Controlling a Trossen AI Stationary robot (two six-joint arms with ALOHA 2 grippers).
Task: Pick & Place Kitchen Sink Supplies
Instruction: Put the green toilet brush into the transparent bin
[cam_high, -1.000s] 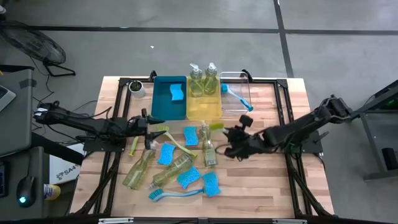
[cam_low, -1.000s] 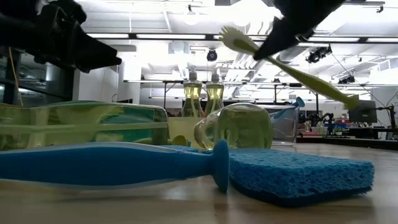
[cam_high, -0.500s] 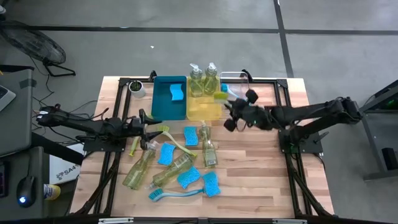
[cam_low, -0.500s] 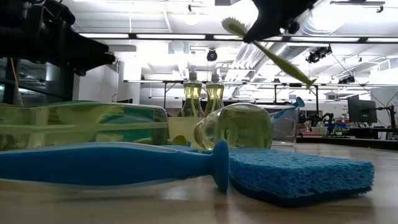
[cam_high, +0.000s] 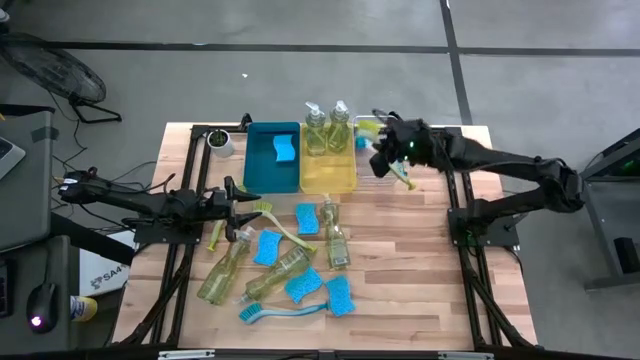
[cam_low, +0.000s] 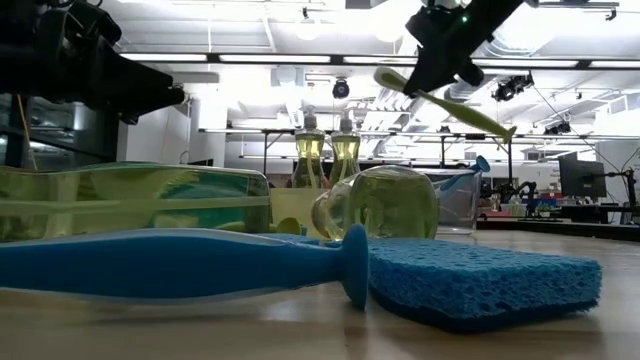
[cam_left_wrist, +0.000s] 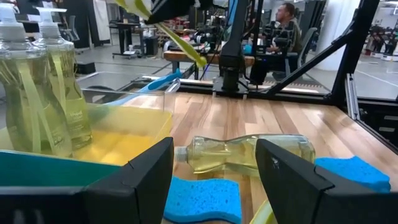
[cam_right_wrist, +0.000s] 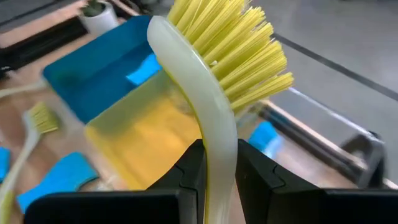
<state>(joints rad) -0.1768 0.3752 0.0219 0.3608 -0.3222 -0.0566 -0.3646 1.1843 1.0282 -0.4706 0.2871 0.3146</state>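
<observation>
The right gripper is clamped on a yellow-green brush, held in the air over the clear bin at the table's far edge, just beside the yellow tray. Its fingers pinch the handle tight on both sides, bristles up and away from the wrist. A blue brush already lies in that bin. The left gripper waits well above the table near its left side, fingers spread wide, gripping nothing, beside a lying soap bottle and sponges.
</observation>
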